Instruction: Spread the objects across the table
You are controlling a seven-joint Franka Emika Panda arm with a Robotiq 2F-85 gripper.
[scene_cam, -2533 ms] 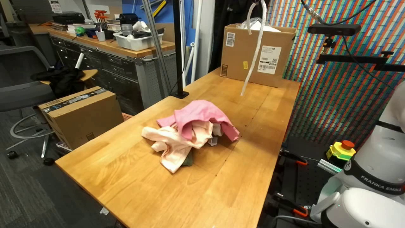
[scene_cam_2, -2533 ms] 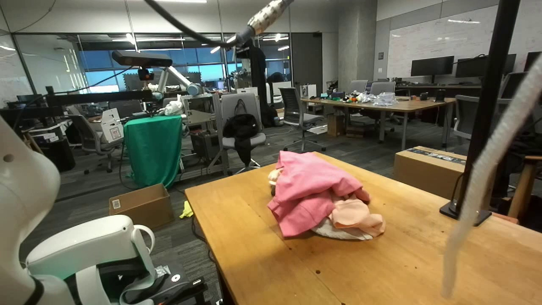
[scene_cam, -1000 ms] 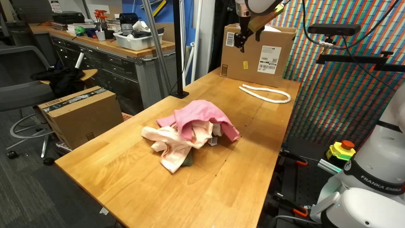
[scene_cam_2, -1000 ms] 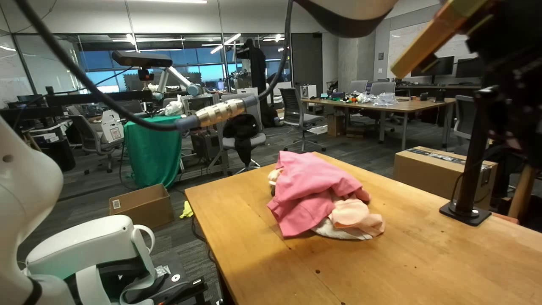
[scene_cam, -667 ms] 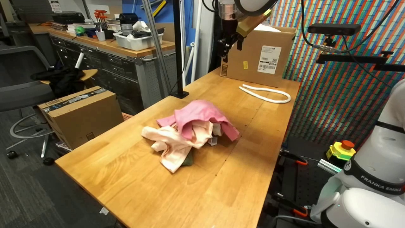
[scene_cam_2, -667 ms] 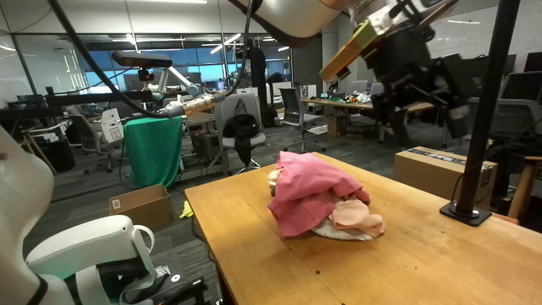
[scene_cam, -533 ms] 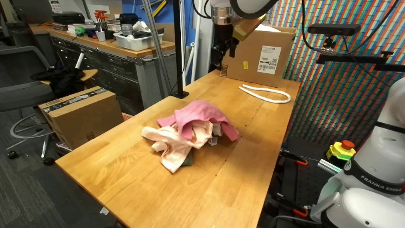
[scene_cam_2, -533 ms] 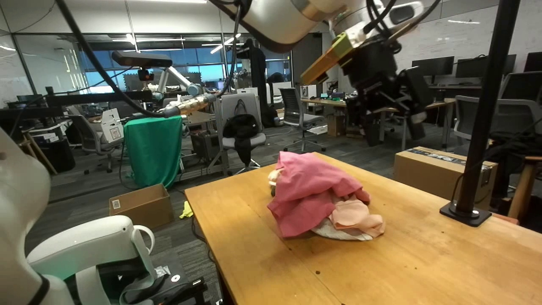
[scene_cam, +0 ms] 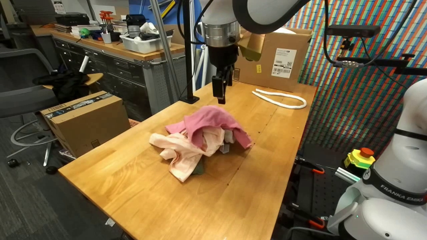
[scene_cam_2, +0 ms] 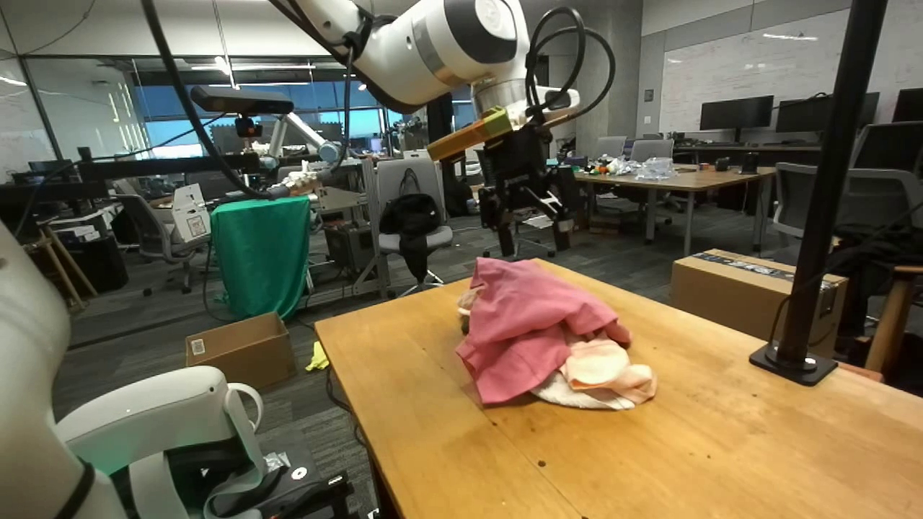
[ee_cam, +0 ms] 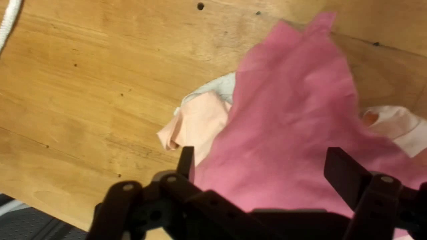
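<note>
A heap of cloth lies on the wooden table (scene_cam: 140, 186). On top is a pink cloth (scene_cam: 213, 120), also filling much of the wrist view (ee_cam: 287, 126). Under it a peach cloth (scene_cam: 181, 156) sticks out, with a whitish cloth (scene_cam_2: 570, 393) and a bit of dark green cloth (scene_cam: 199, 167). A white rope (scene_cam: 287, 106) lies in a loop farther along the table, and its end shows in the wrist view (ee_cam: 9, 20). Above the pink cloth hangs my gripper (scene_cam_2: 535, 241), open, with nothing between its fingers (ee_cam: 347, 175). The heap's lowest layers are hidden.
A large cardboard box (scene_cam: 257, 73) stands at the table's far end, behind the rope. A black pole (scene_cam_2: 807, 252) rises from a base at the table's edge. Off the table, by the arm's base, sits a red emergency button (scene_cam: 366, 152).
The rope hung in the air before the big box; now it lies on the table. My open gripper has come down from by the box to above the pink cloth. The heap has not moved.
</note>
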